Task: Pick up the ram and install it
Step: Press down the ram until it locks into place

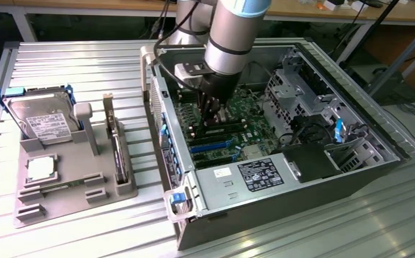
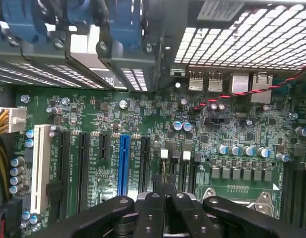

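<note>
Now: ram (image 1: 217, 128) sits down on the motherboard (image 1: 245, 141) inside the open PC case (image 1: 286, 177), w/ the hand (image 1: 215, 119) right over it.
Ram stands edge-on in the memory slots approx mid-board, just under the fingertips; can't tell if it's fully seated or if the fingers still touch it. Hand is closed narrow, fingers together, pointing straight down into the case; in the wrist view the hand (image 2: 165, 196) shows its two dark fingers pressed side by side above the board, near the blue slot (image 2: 124, 166). Outside the case, on the exterior view's left, a grey tray (image 1: 71, 177) on the ribbed metal worktop (image 1: 85, 70) carries a hard drive (image 1: 41, 122), a square silver chip (image 1: 41, 167) and an upright dark card (image 1: 115, 148).
</note>
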`<action>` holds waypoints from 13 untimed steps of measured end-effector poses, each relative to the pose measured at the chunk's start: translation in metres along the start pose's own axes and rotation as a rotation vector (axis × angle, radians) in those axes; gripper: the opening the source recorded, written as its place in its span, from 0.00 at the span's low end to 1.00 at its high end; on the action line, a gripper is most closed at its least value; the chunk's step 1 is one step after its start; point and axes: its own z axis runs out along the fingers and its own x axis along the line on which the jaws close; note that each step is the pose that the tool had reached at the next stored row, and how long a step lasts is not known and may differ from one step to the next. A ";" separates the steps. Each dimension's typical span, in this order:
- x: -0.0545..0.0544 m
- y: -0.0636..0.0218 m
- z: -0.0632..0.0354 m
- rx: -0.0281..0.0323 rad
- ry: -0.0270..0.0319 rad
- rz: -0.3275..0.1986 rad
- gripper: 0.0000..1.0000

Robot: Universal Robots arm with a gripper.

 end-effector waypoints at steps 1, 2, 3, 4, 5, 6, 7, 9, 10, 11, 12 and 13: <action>0.000 -0.0001 0.0019 -0.0001 -0.0001 0.000 0.10; 0.000 -0.0001 0.0029 0.0002 -0.0005 0.000 0.10; 0.000 0.0004 -0.0060 0.0009 -0.0016 0.000 0.10; 0.000 0.0010 -0.0174 0.0007 -0.0012 0.000 0.10; -0.001 0.0013 -0.0239 0.0004 0.0007 0.000 0.10; -0.001 -0.0050 -0.0312 0.0005 0.0014 0.000 0.10; -0.001 -0.0111 -0.0337 0.0004 0.0014 0.000 0.10; 0.000 -0.0241 -0.0349 0.0003 0.0013 0.000 0.10; 0.001 -0.0355 -0.0355 0.0004 -0.0002 0.000 0.10; 0.002 -0.0453 -0.0361 0.0005 -0.0018 0.000 0.10; 0.002 -0.0568 -0.0366 0.0007 -0.0033 0.000 0.10; 0.003 -0.0637 -0.0375 0.0006 -0.0033 0.000 0.10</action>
